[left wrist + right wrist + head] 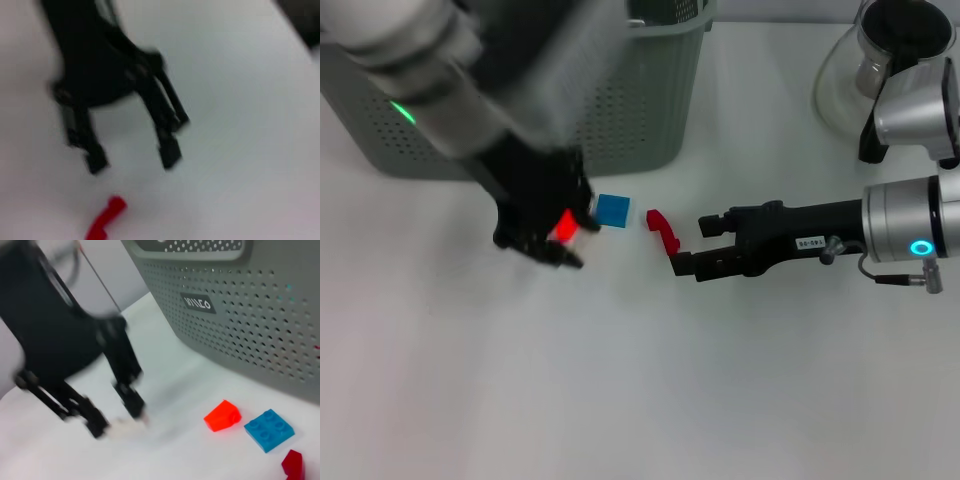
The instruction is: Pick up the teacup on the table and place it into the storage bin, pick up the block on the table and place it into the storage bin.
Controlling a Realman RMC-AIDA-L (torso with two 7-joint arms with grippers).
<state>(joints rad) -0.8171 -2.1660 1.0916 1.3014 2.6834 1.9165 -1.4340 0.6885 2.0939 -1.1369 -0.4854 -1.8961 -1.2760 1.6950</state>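
White and matte, the worktop (pixel 620 400) spreads out bare in front. The grey-green storage bin (pixel 640 90), perforated plastic with a black label, sits at the far left edge. A clear glass pitcher (pixel 880 70) is at the far right corner. Just before the bin, the left claw (pixel 545 235) hangs low, fingers closed on a small white piece, over an orange sloped brick (pixel 222 416). Beside it lies a square studded blue block (pixel 613 210), flat, studs up. Then a small dark red piece (pixel 662 230), long axis running near-to-far. The right claw (pixel 685 245) lies low, jaws parted, pointing left at it.
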